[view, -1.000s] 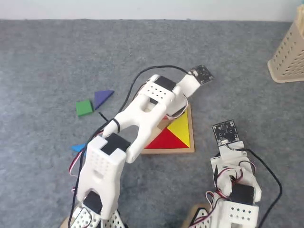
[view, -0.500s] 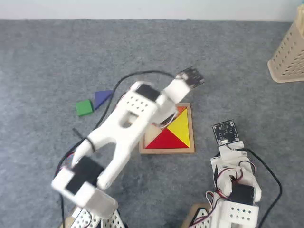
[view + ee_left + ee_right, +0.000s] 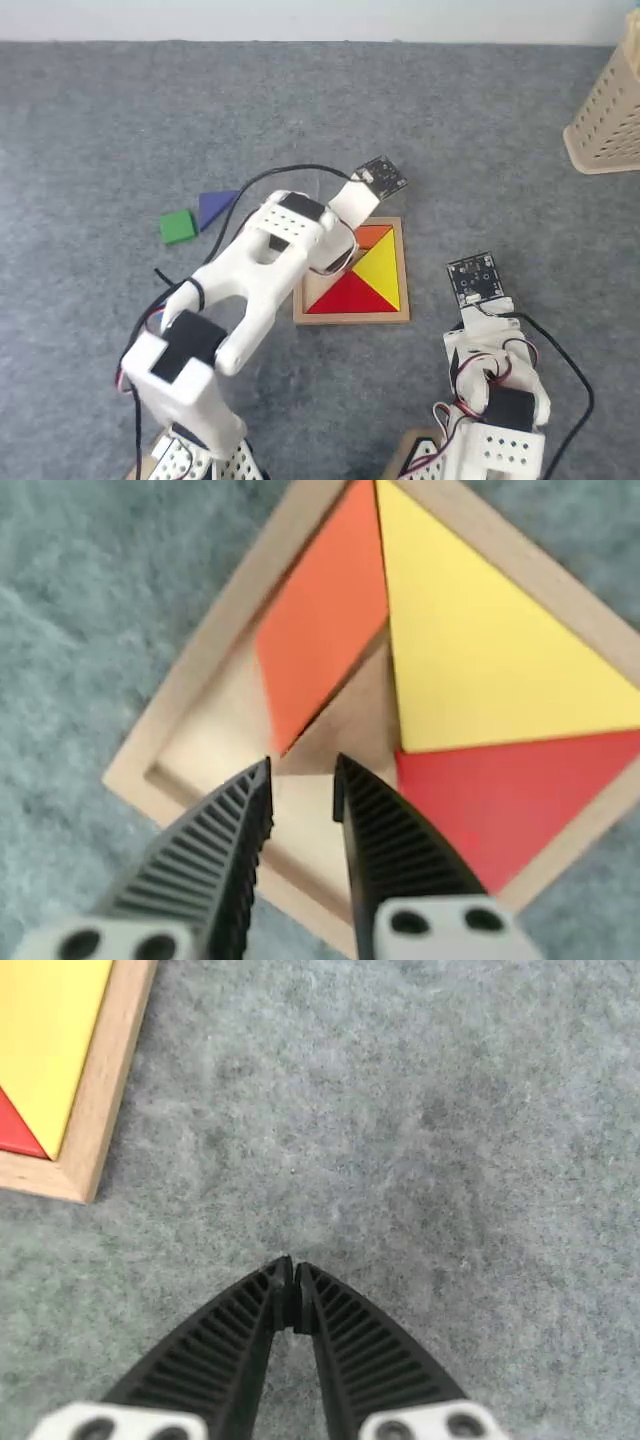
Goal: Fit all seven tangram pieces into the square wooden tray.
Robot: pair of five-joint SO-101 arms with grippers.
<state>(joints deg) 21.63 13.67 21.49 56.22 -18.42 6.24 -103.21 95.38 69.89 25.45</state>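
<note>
Grey carpet covers the table, and the tray lies on it between the two arms. Over the last second the left arm has swung: its elbow went out to the side and its wrist drew back a little, so more of the tray is uncovered. The left gripper hangs low over the tray's bare floor, jaws a narrow gap apart and holding nothing. The right arm has kept still. With four pieces seated and this gripper empty, the task looks just over half done, and the next piece probably has to be fetched from off to the side. The left wrist view gives what the high view hides under the arm: the orange piece sits just ahead of the tips against the rim, with a small brown triangle between it, the yellow piece and the red piece. The high view alone shows the green square and blue triangle loose on the carpet, well apart from the left gripper. In the right wrist view the right gripper is closed tip to tip over carpet, near the tray's corner.
</note>
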